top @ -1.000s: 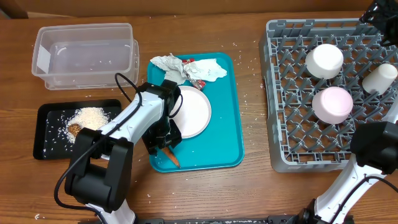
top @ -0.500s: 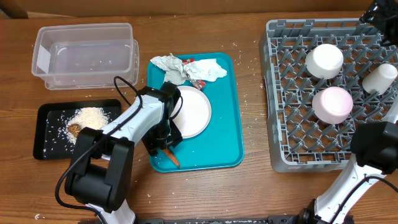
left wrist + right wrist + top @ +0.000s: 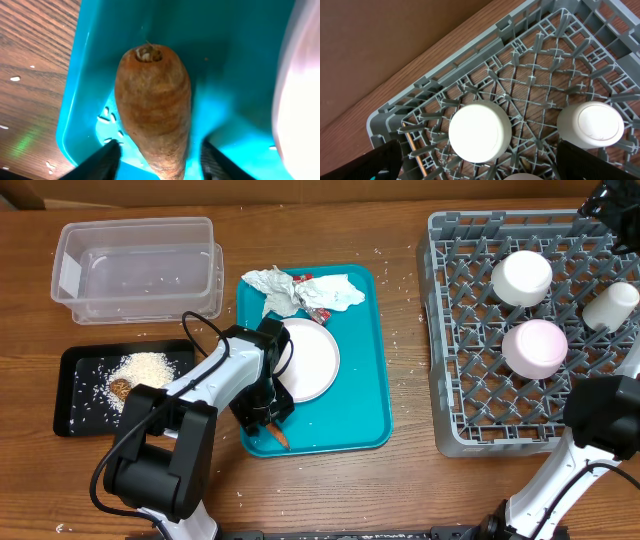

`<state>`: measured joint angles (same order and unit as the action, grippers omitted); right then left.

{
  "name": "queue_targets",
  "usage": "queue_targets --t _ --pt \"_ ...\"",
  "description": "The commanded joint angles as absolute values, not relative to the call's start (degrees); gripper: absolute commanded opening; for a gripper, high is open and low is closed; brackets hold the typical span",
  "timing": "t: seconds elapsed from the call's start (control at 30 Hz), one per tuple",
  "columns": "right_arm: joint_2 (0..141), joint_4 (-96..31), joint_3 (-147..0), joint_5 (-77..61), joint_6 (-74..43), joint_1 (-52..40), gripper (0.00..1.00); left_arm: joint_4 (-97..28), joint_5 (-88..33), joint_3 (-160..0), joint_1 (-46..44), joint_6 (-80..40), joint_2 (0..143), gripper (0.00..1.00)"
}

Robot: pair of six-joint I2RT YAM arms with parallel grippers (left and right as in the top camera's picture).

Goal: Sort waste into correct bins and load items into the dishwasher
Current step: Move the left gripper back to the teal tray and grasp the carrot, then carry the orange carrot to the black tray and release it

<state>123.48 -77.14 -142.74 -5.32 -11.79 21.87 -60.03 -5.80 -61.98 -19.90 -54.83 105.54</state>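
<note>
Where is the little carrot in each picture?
Overhead: the carrot lies in the bottom-left corner of the teal tray.
Left wrist: the carrot fills the middle, lying on the teal tray.
Right wrist: not in it.
Shared landmark: the teal tray, seen in the overhead and left wrist views.

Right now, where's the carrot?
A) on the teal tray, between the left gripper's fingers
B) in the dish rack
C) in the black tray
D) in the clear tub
A: the carrot lies near a corner of the teal tray, with the left gripper open, one finger on either side of it.
</note>
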Motion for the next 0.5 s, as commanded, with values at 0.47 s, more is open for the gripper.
queue_targets --t 0.47 --pt "122.3 -76.79 -143.7 -5.17 -11.84 21.89 1.0 -63.0 -6.02 -64.14 -20.16 -48.97 104.44 0.23"
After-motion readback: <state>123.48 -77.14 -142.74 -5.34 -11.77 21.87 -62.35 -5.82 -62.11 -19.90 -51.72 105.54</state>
